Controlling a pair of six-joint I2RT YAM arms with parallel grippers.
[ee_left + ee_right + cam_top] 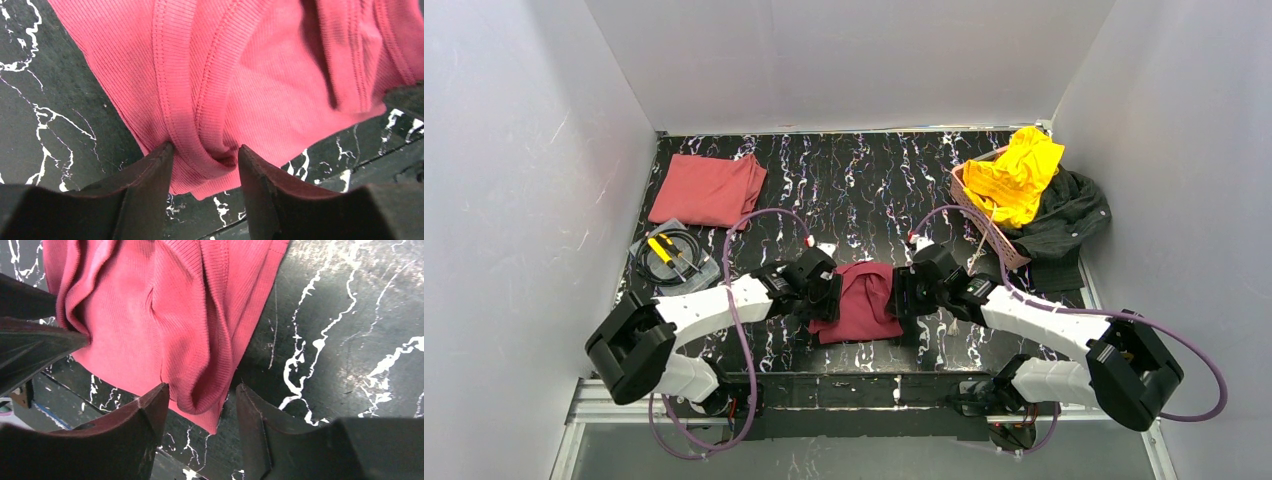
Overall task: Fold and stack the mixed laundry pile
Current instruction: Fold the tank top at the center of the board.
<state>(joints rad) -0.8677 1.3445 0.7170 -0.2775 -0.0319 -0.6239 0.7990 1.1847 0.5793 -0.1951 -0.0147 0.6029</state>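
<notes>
The dark maroon garment [864, 303] lies crumpled at the table's near centre, between both grippers. My left gripper [829, 290] is at its left edge, jaws apart around a ribbed fold [200, 125]; the gripper [205, 150] is low over the table. My right gripper [904, 293] is at the garment's right edge, and there too the jaws [202, 387] are apart around a fold [200, 390]. The salmon-red garment [707, 189] lies folded at the back left. The bright yellow garment [1019, 175] sits on the charcoal-black one [1069, 215] at the back right.
A small pink lattice basket [986, 228] stands under the yellow garment, with a thin cream cord [981, 245] hanging by it. A clear tray [672, 257] with yellow-handled tools and a black cable sits at the left. White walls enclose three sides.
</notes>
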